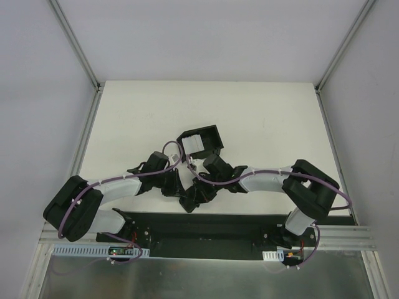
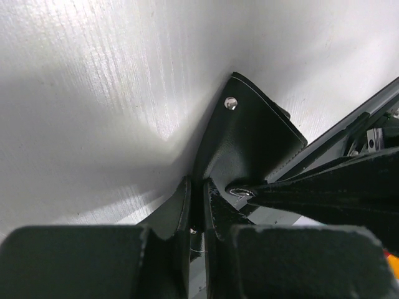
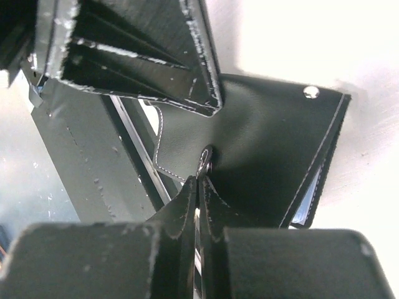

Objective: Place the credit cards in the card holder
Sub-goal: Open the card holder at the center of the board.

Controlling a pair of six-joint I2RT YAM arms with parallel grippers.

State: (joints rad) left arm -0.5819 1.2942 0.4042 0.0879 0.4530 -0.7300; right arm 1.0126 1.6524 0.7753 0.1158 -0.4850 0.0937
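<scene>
Your left gripper (image 2: 197, 187) is closed on one edge of the card holder (image 3: 268, 143), and your right gripper (image 3: 198, 184) is pinched shut, apparently on the snap tab (image 3: 182, 156) right at its button. The holder sits between the two arms, near the front edge of the table (image 1: 137, 118). As I judge it, the step is to open the holder, so draw the tab away from the left grip slowly and lift just enough that the flap swings without dragging. The leather looks soft and could slip or buckle. It is black and grained with pale stitching, a silver stud (image 3: 310, 92) at one corner and bluish-grey lining at the open edge. The credit cards (image 1: 194, 145) lie in the black box (image 1: 212, 134) just beyond.
</scene>
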